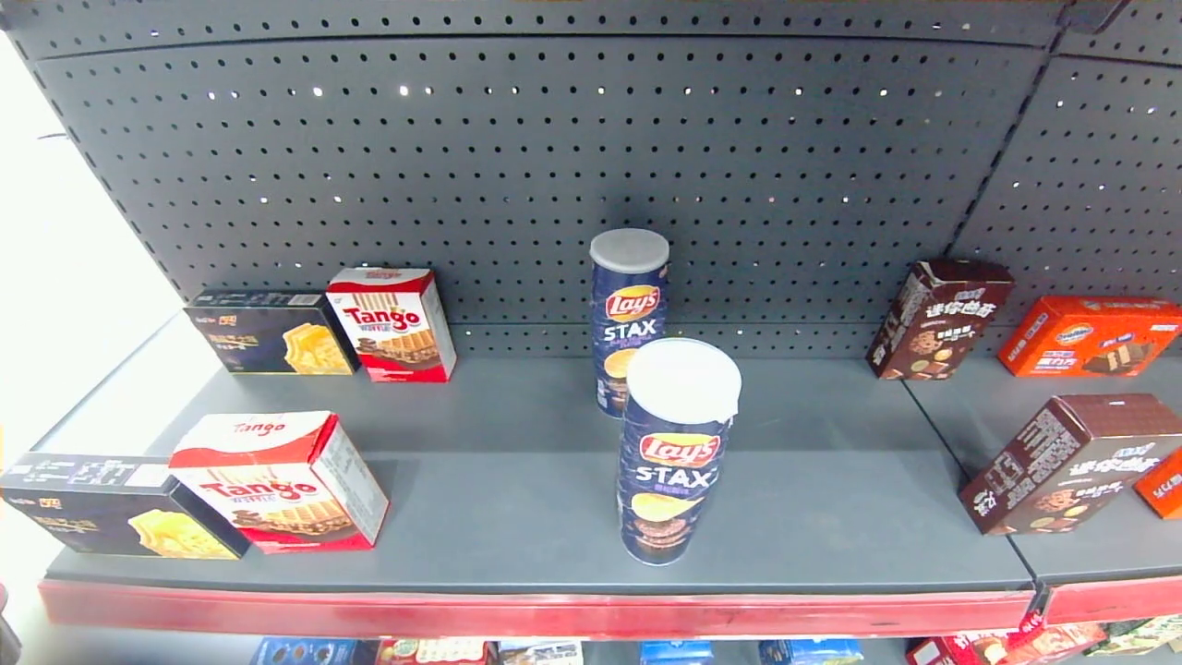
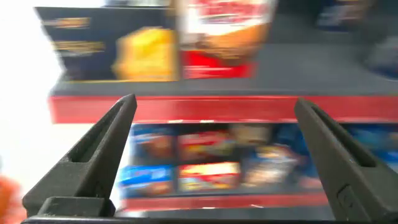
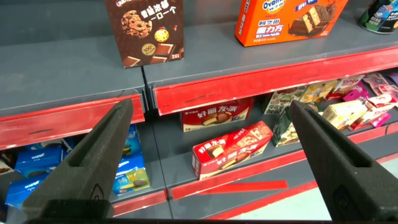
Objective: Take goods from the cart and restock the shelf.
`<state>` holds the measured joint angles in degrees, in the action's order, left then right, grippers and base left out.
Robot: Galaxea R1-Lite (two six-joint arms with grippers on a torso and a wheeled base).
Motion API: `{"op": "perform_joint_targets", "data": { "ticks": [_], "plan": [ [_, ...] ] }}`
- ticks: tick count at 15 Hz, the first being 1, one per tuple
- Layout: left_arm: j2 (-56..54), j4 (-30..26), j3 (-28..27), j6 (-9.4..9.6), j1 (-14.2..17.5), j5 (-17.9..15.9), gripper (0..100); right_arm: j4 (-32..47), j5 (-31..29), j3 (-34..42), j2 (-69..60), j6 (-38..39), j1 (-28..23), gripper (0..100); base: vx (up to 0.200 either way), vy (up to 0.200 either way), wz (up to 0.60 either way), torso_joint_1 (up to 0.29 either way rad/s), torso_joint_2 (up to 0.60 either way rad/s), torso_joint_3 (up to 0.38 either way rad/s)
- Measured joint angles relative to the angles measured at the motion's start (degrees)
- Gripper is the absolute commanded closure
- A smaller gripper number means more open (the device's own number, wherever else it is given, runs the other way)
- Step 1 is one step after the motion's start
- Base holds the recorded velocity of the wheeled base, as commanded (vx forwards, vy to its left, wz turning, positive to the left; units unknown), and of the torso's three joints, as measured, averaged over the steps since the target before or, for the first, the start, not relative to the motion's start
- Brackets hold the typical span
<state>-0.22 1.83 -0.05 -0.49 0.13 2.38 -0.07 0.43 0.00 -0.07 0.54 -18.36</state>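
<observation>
Two tall dark-blue chip cans stand upright mid-shelf, one near the front edge and one behind it by the pegboard. My left gripper is open and holds nothing. It faces the shelf's red front lip, below a black-and-yellow box and a red-and-white wafer box. My right gripper is also open with nothing in it. It is level with the red lip, under a brown cookie box and an orange box.
On the grey shelf, wafer boxes and black boxes fill the left. Brown cookie boxes and orange boxes sit on the right. Bare board surrounds the cans. Lower shelves hold several packs.
</observation>
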Motion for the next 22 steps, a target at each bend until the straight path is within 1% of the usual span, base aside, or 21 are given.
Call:
{"op": "perform_joint_targets", "data": {
  "ticks": [1, 2, 3, 4, 5, 6, 11, 13, 14, 16, 17, 18, 20, 22],
  "plan": [
    [-0.02, -2.01, -0.02, 1.82, 0.02, 2.44, 0, 0.00, 0.00, 0.00, 0.00, 0.00, 0.00, 0, 0.000, 0.000, 0.00, 0.000, 0.00, 0.000],
    [-0.02, -2.21, -0.05, 2.89, 0.02, 1.91, 0, 0.00, 0.00, 0.00, 0.00, 0.00, 0.00, 0, 0.000, 0.000, 0.00, 0.000, 0.00, 0.000],
    [-0.02, -2.23, -0.05, 3.16, -0.02, 1.12, 0, 0.00, -0.02, 0.00, 0.00, 0.00, 0.00, 0, 0.000, 0.000, 0.00, 0.000, 0.00, 0.000],
    [-0.02, -2.23, -0.05, 3.17, -0.13, 0.84, 0, 0.00, 0.00, 0.00, 0.00, 0.00, 0.00, 0, 0.000, 0.000, 0.00, 0.000, 0.00, 0.000],
    [-0.02, -2.26, -0.05, 2.95, -0.21, -0.99, 0, 0.00, 0.00, 0.00, 0.00, 0.00, 0.00, 0, 0.000, 0.000, 0.00, 0.000, 0.00, 0.000],
    [-0.02, -2.23, -0.06, 2.27, -0.27, -1.60, 0, 0.07, 0.00, 0.00, 0.00, -0.07, 0.00, 0, 0.000, 0.000, 0.00, 0.000, 0.00, 0.000],
    [0.00, -2.29, -0.05, 2.10, -0.34, -1.37, 0, 0.28, 0.06, -0.73, 0.12, -1.19, 0.00, 0, 0.000, 0.000, 0.00, 0.000, 0.00, 0.000],
    [0.00, -2.38, -0.16, 1.99, -0.34, -1.49, 0, 1.02, 0.85, -5.84, 2.02, -1.46, -0.05, 0, 0.000, 0.000, 0.00, 0.000, 0.00, 0.000],
    [0.00, -2.40, -0.17, 1.96, -0.34, -1.54, 0, 1.55, 2.74, -8.98, 4.61, -1.60, 0.20, 0, 0.000, 0.000, 0.00, 0.000, 0.00, 0.000],
    [0.00, -2.47, -0.20, 1.96, -0.40, -1.58, 0, 3.16, 12.37, -16.09, 11.68, -2.54, 2.00, 0, 0.000, 0.000, 0.00, 0.000, 0.00, 0.000],
    [0.00, -2.45, -0.20, 1.79, -0.38, -1.58, 0, 3.55, 16.51, -19.35, 15.42, -4.41, 3.34, 0, 0.000, 0.000, 0.00, 0.000, 0.00, 0.000],
    [0.00, -2.40, -0.22, 1.71, -0.35, -1.60, 0, 3.71, 18.21, -21.85, 19.53, -7.56, 5.06, 0, 0.000, 0.000, 0.00, 0.000, 0.00, 0.000],
    [0.00, -2.26, -0.20, 1.63, -0.32, -1.54, 0, 3.68, 19.77, -25.69, 27.44, -13.14, 9.44, 0, 0.000, 0.000, 0.00, 0.000, 0.00, 0.000],
    [0.00, -2.23, -0.16, 1.61, -0.32, -1.62, 0, 3.11, 20.32, -30.32, 35.38, -14.30, 15.06, 0, 0.000, 0.000, 0.00, 0.000, 0.00, 0.000]
  ]
}}
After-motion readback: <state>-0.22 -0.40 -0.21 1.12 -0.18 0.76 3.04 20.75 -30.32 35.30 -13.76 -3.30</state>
